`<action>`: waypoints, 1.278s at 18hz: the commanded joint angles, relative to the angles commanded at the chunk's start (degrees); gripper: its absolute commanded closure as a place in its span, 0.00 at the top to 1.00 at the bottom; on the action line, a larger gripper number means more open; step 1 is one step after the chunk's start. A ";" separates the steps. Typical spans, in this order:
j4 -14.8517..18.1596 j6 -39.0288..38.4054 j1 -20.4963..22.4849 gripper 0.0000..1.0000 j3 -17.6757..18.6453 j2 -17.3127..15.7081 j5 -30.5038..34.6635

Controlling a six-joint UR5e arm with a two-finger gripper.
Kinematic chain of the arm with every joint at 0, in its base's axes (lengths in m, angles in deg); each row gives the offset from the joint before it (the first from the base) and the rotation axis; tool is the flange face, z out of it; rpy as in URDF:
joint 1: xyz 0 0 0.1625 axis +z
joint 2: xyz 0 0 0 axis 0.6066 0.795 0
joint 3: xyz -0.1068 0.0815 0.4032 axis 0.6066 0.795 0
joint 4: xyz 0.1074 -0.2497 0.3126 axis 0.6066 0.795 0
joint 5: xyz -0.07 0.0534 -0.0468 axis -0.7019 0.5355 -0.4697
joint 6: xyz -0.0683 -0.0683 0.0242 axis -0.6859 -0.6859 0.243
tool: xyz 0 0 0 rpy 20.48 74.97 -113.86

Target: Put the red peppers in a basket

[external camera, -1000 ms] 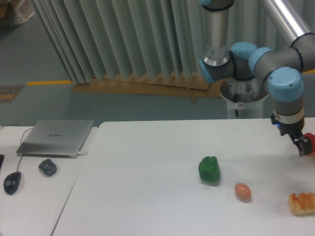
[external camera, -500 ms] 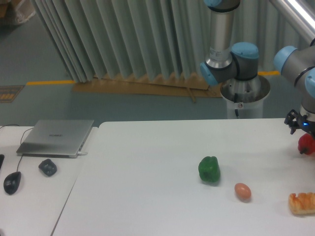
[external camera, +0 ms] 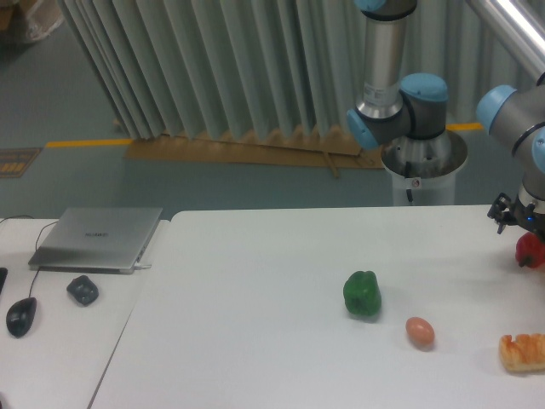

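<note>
Over at the far right edge of the white bench [external camera: 281, 281], the end effector [external camera: 530, 234] hangs low, with the red pepper [external camera: 530, 251] directly under it, touching or very nearly so. Only part of the dark end effector shows before the picture cuts it off, but its fingers are spread, not clamped on the pepper, and the pepper rests on the bench. The arm's grey tubes and light-blue joints [external camera: 417, 94] rise behind the bench, rooted on a round pedestal [external camera: 423, 166] in front of the pleated grey curtain [external camera: 213, 68]. Nearer the middle of the bench sits a green bell pepper [external camera: 362, 295], upright and well apart from the red one. Just to its right and a little nearer to me lies a brown-pink egg [external camera: 420, 331], not touching it. At the lower right edge, below the red pepper, lies a piece of bread [external camera: 523, 352], partly cut off by the picture's border. On a separate desk to the left lie a closed silver laptop [external camera: 98, 239], a small dark lump [external camera: 83, 290] just in front of it, and a black mouse [external camera: 21, 316] with its cable trailing away.
</note>
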 joint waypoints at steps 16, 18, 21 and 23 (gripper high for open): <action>0.00 9.93 -0.62 1.00 0.78 1.67 4.66; 0.00 10.28 -0.53 1.00 0.78 2.19 4.74; -0.09 10.28 0.09 1.00 0.78 3.08 4.83; -0.09 10.28 0.44 1.00 0.87 3.08 4.74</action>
